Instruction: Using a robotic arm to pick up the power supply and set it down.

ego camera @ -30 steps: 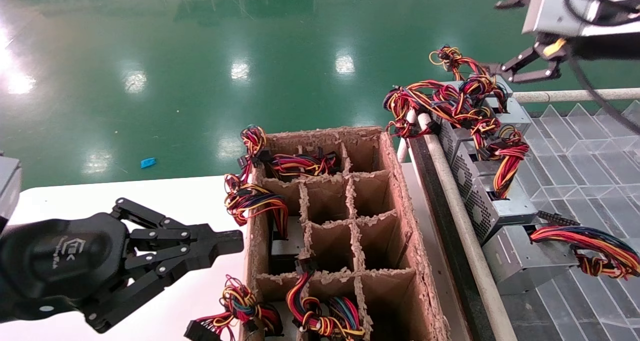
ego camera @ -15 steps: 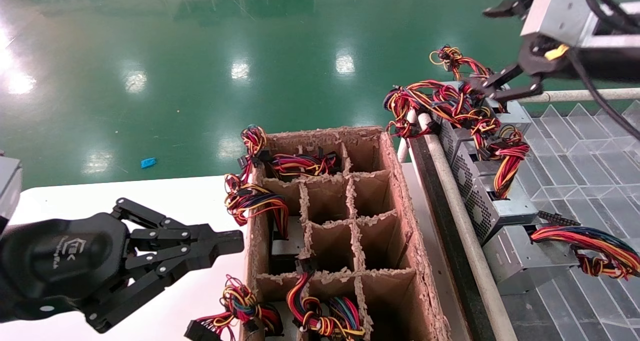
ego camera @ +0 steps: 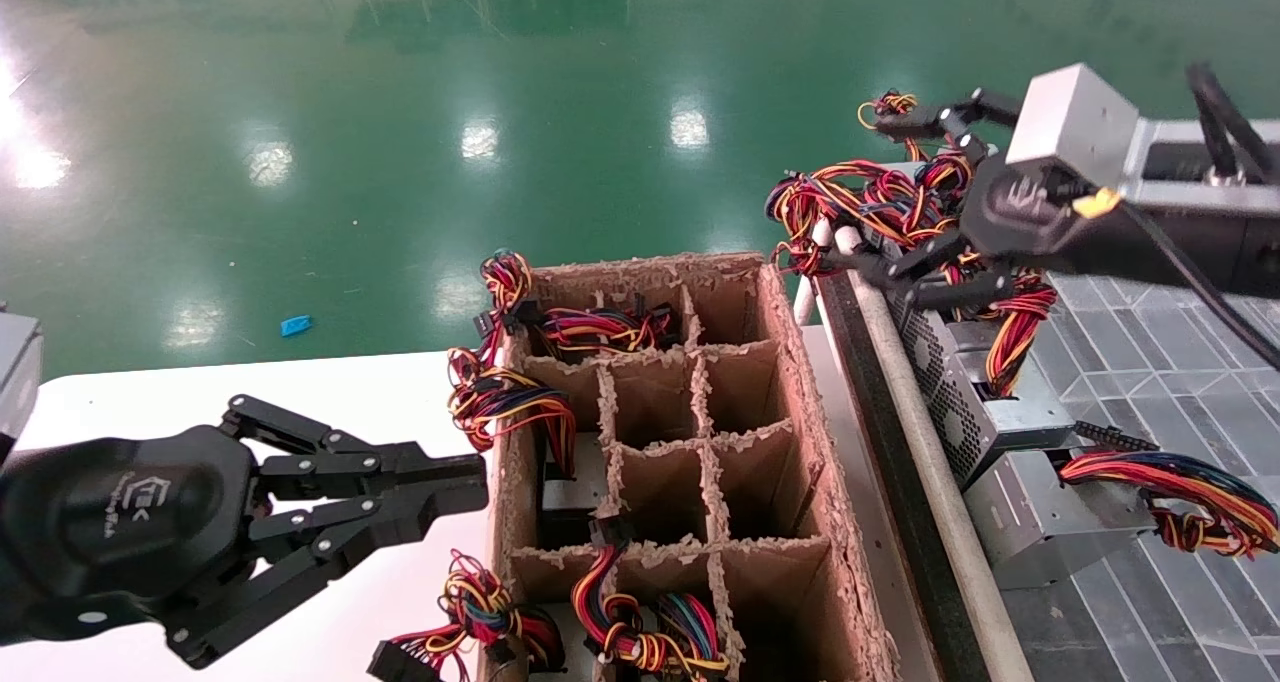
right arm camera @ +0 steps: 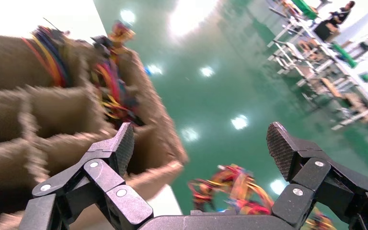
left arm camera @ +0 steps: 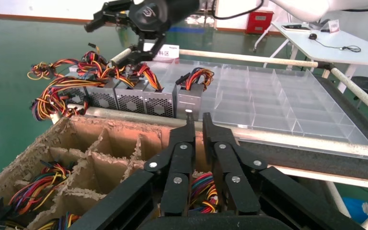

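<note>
Several power supplies sit in a row along the rail beside a clear tray (ego camera: 1180, 362), wire bundles spilling over them. Right end effector (ego camera: 880, 197) on the robotic arm (ego camera: 1180, 162): fingers spread wide, released, hanging just above the far end of the row, nothing gripped. Nearest unit under it is the power supply (ego camera: 925, 307), perforated side facing the cardboard divider box (ego camera: 790, 362), still lying in the row. Left end effector (ego camera: 450, 487) hovers over the white surface (ego camera: 330, 402) beside the box, fingers nearly together, holding nothing.
</note>
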Robot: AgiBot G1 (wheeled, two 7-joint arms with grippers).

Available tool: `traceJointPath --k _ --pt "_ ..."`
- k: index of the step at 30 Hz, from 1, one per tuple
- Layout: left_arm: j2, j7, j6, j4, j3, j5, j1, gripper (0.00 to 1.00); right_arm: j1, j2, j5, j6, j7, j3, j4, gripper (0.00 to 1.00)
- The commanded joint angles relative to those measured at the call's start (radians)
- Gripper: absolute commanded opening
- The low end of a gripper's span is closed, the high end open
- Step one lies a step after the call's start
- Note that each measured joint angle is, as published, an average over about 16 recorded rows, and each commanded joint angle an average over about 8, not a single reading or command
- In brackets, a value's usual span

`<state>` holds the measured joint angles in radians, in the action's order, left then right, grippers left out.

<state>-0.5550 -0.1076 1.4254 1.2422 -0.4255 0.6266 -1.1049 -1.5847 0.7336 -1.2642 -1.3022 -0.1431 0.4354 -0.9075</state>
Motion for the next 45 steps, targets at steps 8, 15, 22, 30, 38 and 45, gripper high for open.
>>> traceJointPath --k 8,15,22,30,38,45 --pt "0.0 0.0 0.0 0.0 0.0 0.0 0.0 1.0 0.13 -0.031 0.136 -0.049 0.084 -0.04 -0.096 1.0" --pt "0.0 0.0 0.0 0.0 0.0 0.0 0.0 1.0 0.231 -0.055 0.242 -0.088 0.15 -0.071 -0.171 1.0" --pt "0.0 0.0 0.0 0.0 0.0 0.0 0.0 1.0 0.333 -0.08 0.348 -0.126 0.216 -0.102 -0.246 1.0" --pt "0.0 0.0 0.0 0.0 0.0 0.0 0.0 1.0 0.449 -0.108 0.47 -0.17 0.291 -0.137 -0.331 1.0" --pt "0.0 0.0 0.0 0.0 0.0 0.0 0.0 1.0 0.53 -0.127 0.555 -0.201 0.34 -0.162 -0.391 1.0" --pt "0.0 0.0 0.0 0.0 0.0 0.0 0.0 1.0 0.532 -0.128 0.558 -0.202 0.339 -0.164 -0.392 1.0"
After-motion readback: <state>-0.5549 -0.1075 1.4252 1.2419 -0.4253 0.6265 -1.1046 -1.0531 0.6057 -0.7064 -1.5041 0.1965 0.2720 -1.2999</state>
